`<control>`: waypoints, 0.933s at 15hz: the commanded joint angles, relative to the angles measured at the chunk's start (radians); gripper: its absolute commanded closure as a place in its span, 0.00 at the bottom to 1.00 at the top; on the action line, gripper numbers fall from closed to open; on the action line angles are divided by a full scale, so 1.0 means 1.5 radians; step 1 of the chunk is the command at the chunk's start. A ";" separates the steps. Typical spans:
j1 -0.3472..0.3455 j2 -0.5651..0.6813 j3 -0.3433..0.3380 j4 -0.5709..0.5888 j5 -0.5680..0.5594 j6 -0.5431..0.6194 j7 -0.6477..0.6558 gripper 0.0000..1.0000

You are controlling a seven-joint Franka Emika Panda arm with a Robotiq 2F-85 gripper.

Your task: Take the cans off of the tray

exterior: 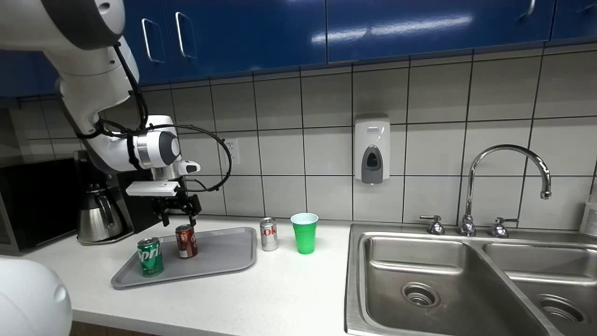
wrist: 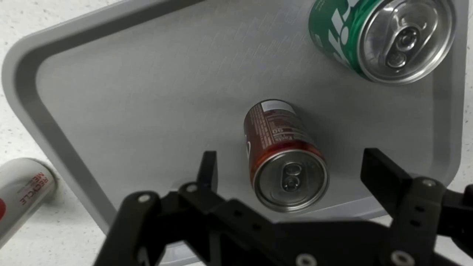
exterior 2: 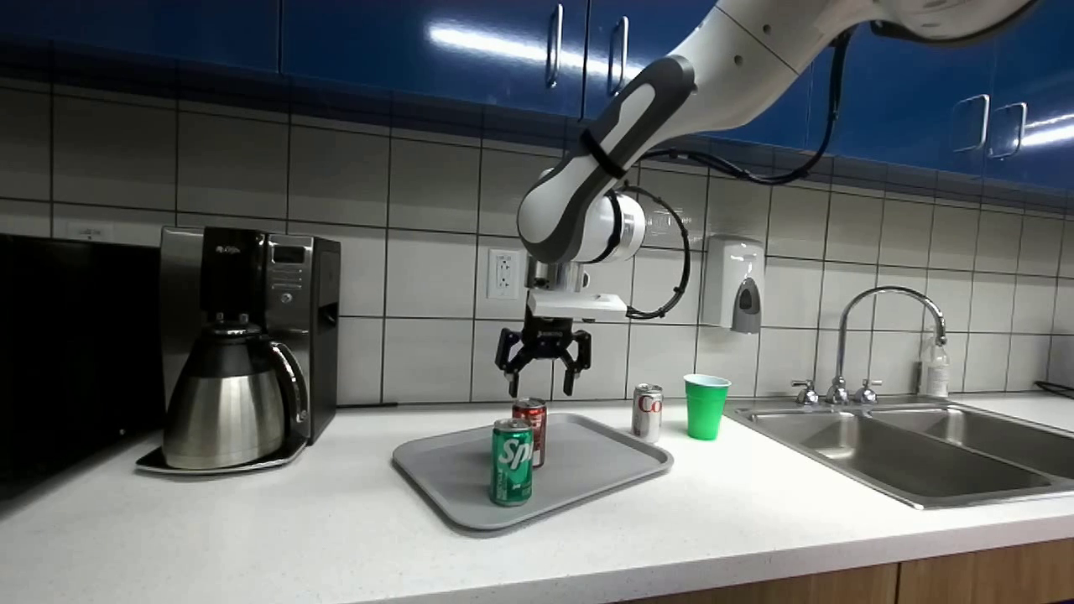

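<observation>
Upright on the grey tray are the green can and the dark red can. The silvery can stands on the counter just beyond the tray's end, near the wall. My gripper points down over the dark red can, its fingertips around the height of the can's top or slightly above. In the wrist view the dark red can appears between the widely spread fingers, touching neither. Nearby, the green can lies beyond the right finger, toward the upper corner.
A bright green cup stands beside the silvery can. Farther along is the steel sink with a tall faucet. A coffee maker with a steel carafe sits at the opposite end. Blue cabinets hang above the arm.
</observation>
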 commanded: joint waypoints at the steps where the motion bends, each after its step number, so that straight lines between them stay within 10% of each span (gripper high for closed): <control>1: 0.006 0.026 0.001 0.045 -0.023 -0.042 -0.008 0.00; 14: 0.017 0.118 -0.008 0.149 -0.027 -0.097 -0.006 0.00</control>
